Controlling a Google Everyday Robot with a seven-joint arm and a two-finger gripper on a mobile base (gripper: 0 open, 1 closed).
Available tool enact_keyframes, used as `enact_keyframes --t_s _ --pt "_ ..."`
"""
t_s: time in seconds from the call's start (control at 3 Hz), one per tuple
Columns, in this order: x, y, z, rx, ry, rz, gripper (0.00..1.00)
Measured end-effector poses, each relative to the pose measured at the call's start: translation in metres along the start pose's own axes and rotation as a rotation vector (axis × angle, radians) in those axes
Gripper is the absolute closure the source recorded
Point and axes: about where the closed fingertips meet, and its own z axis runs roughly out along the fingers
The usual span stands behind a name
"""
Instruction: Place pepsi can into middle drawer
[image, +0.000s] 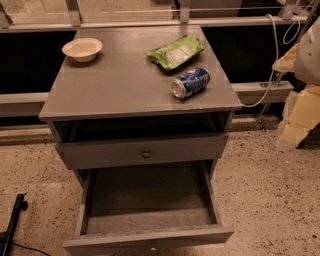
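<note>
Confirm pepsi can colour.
Camera view: pepsi can is blue with white markings, silver end. The claw is at the right edge, off the can.

My pincer (296, 117), at the far right edge, looks pale cream-yellow and blocky; above it my arm (310, 50) wears a rounded white shell.

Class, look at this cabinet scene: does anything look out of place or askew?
The small blue aluminium pepsi can lies tipped on its side on the grey cabinet top, not upright. The wide grey middle drawer stands pulled open. The pale gripper sits at the right edge, apart from the cabinet.
</note>
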Motion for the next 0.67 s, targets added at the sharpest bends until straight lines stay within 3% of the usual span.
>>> enact_keyframes --t_s 0.33,0.67 --pt "0.0 0.0 0.0 0.0 0.0 0.0 0.0" --pt "-0.021 -0.008 0.007 0.0 -0.02 -0.052 0.0"
